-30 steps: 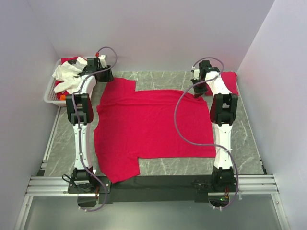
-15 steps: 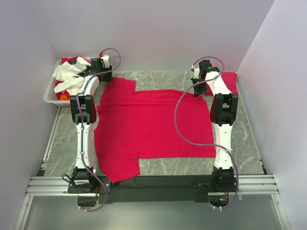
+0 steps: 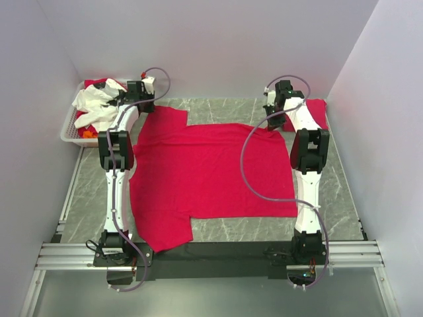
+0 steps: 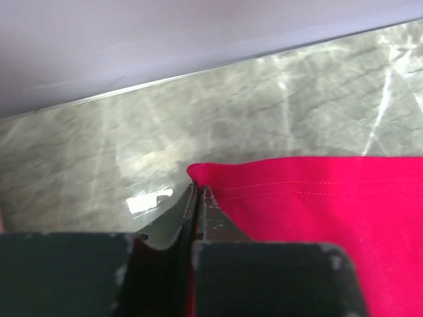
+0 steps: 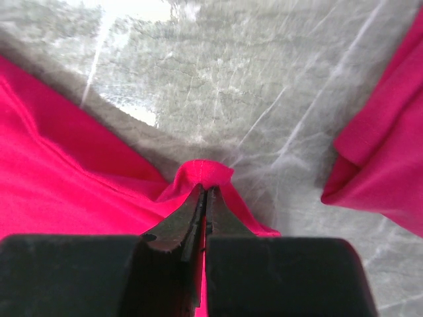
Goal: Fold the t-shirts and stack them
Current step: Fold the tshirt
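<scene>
T-shirt (image 3: 211,172), crimson, spread flat on marble table (image 3: 344,198). Far corners pinched in clamped-tight left gripper (image 4: 197,197) and right gripper (image 5: 204,196). Folded t-shirt (image 3: 318,111) at far right.

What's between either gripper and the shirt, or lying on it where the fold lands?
Nothing visible. The left gripper and right gripper are each shut on the shirt at its far edge. Its top is bare. The other shirt lies apart to the right; the basket sits off to the far left.
</scene>
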Motion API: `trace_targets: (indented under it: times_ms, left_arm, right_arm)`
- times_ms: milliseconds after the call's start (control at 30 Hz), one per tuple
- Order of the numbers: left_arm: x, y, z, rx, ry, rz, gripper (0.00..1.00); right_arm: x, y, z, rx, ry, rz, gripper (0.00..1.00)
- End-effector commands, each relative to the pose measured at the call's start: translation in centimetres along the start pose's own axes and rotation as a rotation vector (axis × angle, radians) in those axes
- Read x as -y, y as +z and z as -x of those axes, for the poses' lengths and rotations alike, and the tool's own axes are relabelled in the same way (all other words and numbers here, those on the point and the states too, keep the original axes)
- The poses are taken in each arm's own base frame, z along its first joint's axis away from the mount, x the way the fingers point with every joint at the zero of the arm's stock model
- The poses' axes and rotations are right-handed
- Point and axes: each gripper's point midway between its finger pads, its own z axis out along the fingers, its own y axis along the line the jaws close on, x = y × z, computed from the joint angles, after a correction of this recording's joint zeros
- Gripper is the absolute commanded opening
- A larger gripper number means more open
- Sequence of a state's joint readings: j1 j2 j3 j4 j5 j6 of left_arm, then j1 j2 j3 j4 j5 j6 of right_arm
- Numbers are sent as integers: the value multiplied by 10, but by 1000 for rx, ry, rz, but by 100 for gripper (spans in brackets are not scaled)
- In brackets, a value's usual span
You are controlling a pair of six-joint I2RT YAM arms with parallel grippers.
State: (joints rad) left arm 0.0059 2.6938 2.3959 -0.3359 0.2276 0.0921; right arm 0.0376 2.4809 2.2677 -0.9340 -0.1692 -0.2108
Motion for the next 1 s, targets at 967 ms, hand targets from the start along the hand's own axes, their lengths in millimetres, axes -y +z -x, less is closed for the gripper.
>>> trace_targets:
  times_ms: [967]
  left_arm:
    - [11,-105,108,268,44,-162,0]
  right_arm:
    - [27,-48,55,228,-26,-96,0]
